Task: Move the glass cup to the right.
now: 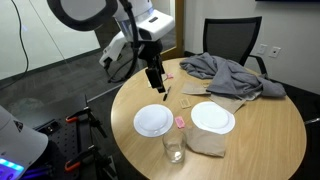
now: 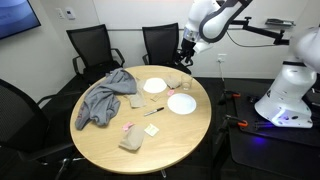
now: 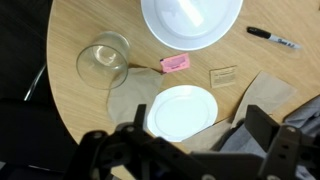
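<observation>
The glass cup [image 1: 173,148] is a small clear tumbler standing upright near the table's edge, between two white plates. In the wrist view the glass cup [image 3: 103,60] is at the upper left, beside a brown napkin [image 3: 133,97]. In an exterior view it shows faintly at the table's far edge [image 2: 175,85]. My gripper [image 1: 155,84] hangs well above the table, away from the cup. In the wrist view the gripper [image 3: 185,150] is open and empty, with its fingers framing the lower plate [image 3: 181,110].
Round wooden table [image 1: 270,130] with two white plates [image 1: 152,121] [image 1: 212,117]. There is a grey cloth [image 1: 230,72], a pink item [image 3: 174,63], a small card [image 3: 224,75] and a black marker [image 3: 270,37]. Office chairs [image 2: 90,45] stand around the table.
</observation>
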